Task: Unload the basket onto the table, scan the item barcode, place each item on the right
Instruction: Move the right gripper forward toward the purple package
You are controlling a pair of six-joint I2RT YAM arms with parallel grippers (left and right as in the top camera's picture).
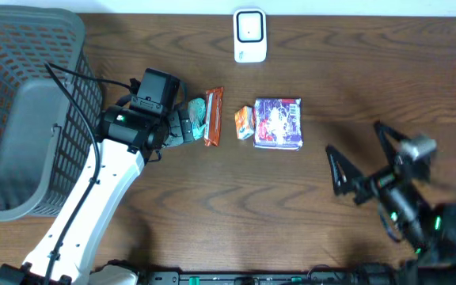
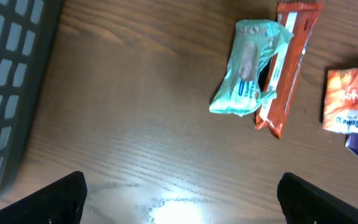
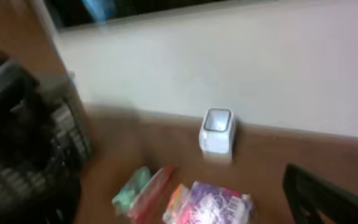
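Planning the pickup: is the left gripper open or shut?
Open. The left gripper shows its fingers far apart in the wrist view, nothing between them.

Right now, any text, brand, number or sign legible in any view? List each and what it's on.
Nothing reads cleanly.
Orange packet: white lettering, too blurred to quote.
Mint-green packet: blue print, too small.
Red-orange bar: print on its white strip, blurred.
Purple packet: artwork only, no words resolvable.
White scanner: no marking legible.
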